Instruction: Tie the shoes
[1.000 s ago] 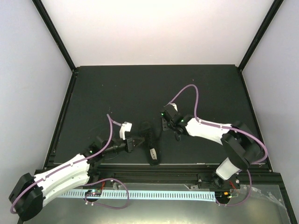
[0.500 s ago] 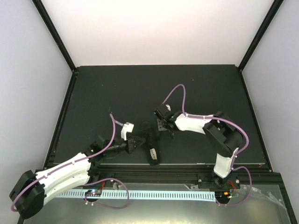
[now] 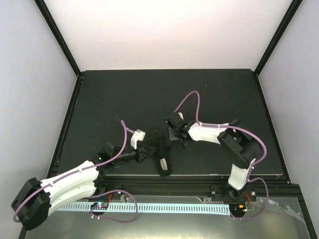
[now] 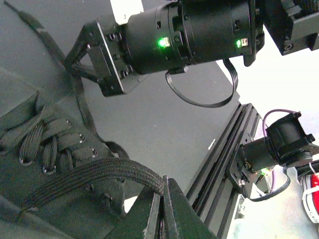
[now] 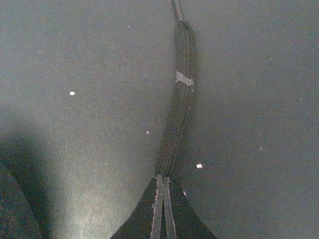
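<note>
Now we see the black shoe (image 3: 161, 154) lying on the dark table (image 3: 124, 94) near its front edge, between our two arms, with its pale patch (image 3: 163, 164) toward the arm bases. Our left gripper (image 4: 162, 196) has its fingers pressed together on a ribbed lace strand (image 4: 94, 174) that stretches back over the shoe's laced upper. Our right gripper (image 5: 162, 199) is likewise pinched tight on the other lace end (image 5: 178, 109), which lies flat along the table, running straight away from the fingertips, a pale fleck on it. From above, both grippers sit just beside the shoe, one on each side.
</note>
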Motion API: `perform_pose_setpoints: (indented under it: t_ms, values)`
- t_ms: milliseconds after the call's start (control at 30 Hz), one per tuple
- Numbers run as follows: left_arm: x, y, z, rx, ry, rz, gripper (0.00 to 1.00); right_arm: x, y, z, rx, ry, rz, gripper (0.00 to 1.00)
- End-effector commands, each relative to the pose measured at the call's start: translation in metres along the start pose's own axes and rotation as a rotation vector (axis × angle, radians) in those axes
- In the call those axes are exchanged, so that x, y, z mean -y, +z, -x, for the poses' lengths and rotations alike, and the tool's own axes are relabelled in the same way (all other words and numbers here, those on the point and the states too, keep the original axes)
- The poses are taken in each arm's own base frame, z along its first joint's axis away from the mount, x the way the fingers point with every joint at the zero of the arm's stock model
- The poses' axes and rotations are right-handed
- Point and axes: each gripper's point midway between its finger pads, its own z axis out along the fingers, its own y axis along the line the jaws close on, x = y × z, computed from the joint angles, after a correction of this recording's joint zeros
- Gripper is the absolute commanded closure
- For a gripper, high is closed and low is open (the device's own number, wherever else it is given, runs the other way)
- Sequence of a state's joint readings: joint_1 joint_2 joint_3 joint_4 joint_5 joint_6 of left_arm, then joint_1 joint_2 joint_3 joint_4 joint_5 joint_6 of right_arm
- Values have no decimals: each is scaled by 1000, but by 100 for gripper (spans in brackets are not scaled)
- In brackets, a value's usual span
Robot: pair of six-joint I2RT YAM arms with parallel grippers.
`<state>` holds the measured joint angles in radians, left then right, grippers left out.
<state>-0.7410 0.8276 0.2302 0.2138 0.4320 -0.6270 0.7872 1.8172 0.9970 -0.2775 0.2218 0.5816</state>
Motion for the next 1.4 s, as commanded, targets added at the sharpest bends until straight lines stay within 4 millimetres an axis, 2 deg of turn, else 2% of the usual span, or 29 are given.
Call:
perform_pose_setpoints:
  t_ms: [0, 133, 300, 467, 700, 1367]
  values:
    - [17, 1, 21, 26, 104, -40, 96, -3, -29, 19, 85, 19, 65, 98]
    - [19, 6, 24, 5, 126, -61, 94, -13, -75, 40, 182, 11, 171, 99]
    - [21, 15, 25, -35, 139, -96, 93, -39, -139, 61, 297, -44, 386, 98]
    - [25, 23, 28, -78, 161, -123, 92, -62, -177, 69, 350, -94, 551, 98]
    - [18, 27, 31, -84, 162, -94, 87, -78, -198, 72, 369, -122, 663, 98]
    - [8, 43, 42, -82, 131, -67, 72, -88, -213, 68, 362, -120, 742, 98]
